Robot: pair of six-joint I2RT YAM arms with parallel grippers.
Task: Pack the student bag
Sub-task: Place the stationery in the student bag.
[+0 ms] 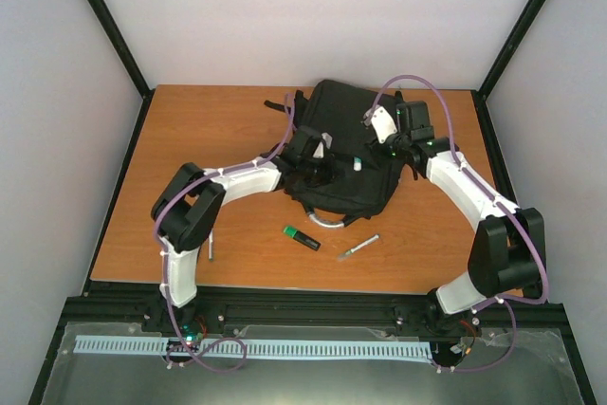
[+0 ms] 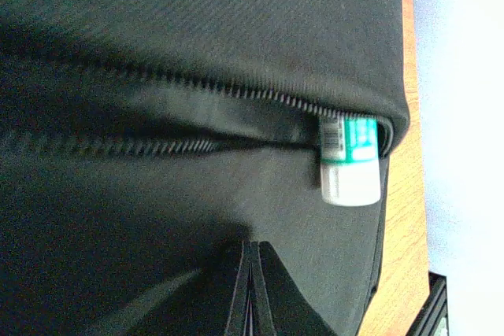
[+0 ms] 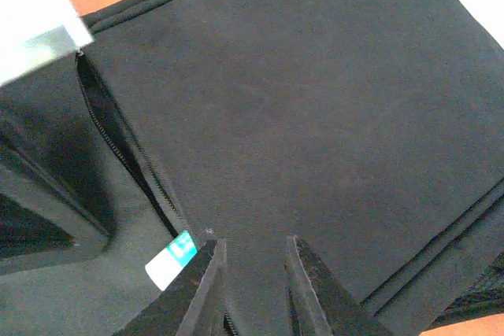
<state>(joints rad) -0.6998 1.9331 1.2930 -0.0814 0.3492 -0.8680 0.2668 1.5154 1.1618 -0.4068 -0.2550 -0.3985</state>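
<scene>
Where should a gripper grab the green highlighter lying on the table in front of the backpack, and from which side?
Probably mid-barrel on the green highlighter, coming straight down from above with the fingers across its short width. It lies flat on the table, slanted, with bare wood along both long sides, apart from the student bag and the pen.

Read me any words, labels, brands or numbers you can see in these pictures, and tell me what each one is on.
Nothing here can be read as words.
On the tube sticking out of the student bag at its zip: a green-and-white label with a barcode and fine print, too blurred to read.
On the green marker lying on the table: any print is too small to read.
On the student bag fabric: no print visible.
</scene>
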